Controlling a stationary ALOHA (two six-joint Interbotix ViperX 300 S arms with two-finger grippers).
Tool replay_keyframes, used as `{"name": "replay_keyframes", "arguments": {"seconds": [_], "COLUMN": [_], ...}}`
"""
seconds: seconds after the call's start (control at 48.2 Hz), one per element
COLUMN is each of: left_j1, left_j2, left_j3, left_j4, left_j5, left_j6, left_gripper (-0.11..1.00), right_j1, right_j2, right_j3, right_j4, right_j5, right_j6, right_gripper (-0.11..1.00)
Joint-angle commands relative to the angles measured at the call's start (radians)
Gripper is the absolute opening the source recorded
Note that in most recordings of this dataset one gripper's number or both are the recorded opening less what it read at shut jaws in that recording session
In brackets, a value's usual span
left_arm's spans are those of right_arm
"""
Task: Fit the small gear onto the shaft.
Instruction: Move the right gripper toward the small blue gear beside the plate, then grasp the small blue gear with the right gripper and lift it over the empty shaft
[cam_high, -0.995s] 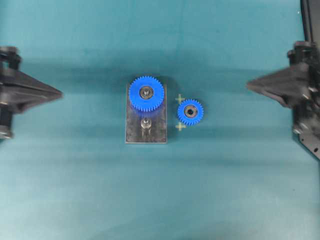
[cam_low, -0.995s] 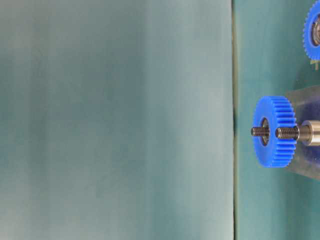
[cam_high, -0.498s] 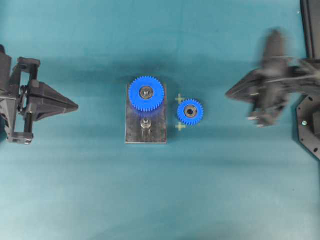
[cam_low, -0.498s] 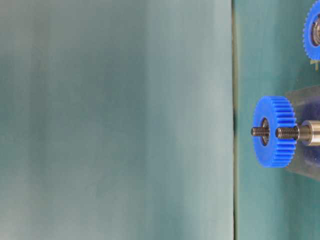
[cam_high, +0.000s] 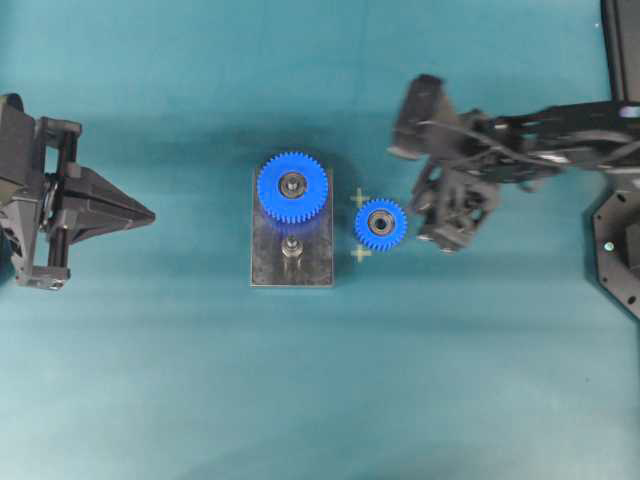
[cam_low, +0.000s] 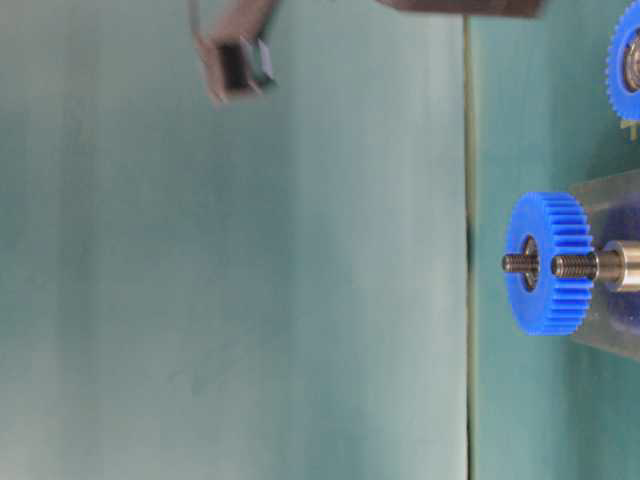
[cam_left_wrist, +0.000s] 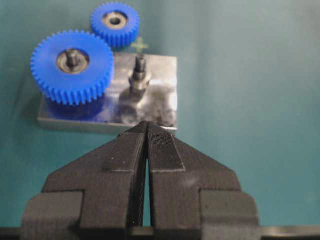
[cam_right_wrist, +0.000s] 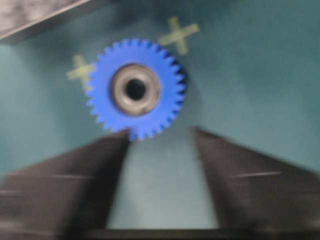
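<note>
In the left wrist view, the left gripper (cam_left_wrist: 146, 131) is seen pressed shut and empty, before the shaft (cam_left_wrist: 139, 74) on its plate (cam_left_wrist: 165, 100). The right wrist view shows the right gripper (cam_right_wrist: 160, 137) spread wide, empty, beside the small gear (cam_right_wrist: 135, 89) lying flat on the cloth.

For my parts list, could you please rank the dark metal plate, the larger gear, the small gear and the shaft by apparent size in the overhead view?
1. Dark metal plate
2. Larger gear
3. Small gear
4. Shaft
</note>
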Motion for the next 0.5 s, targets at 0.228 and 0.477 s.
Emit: {"name": "replay_keyframes", "arguments": {"seconds": [0.228,0.477], "left_j1": [-0.002,-0.002], "left_j2": [0.005,0.008], "left_j3": [-0.025,-0.023], "left_j4": [0.003,0.002], "left_j5": [-0.005,-0.005], "left_j6": [0.002,0.000], "left_gripper": [0.00,0.00], "right_j1": [-0.018,-0.028], "right_j2": [0.143,0.204], "right_j3": [-0.121,-0.152], "right_j4": [-0.023,-0.032], "right_j5": [0.054,0.055], "right_j6": [-0.011,-0.009], "right_gripper": [0.88,0.88]}}
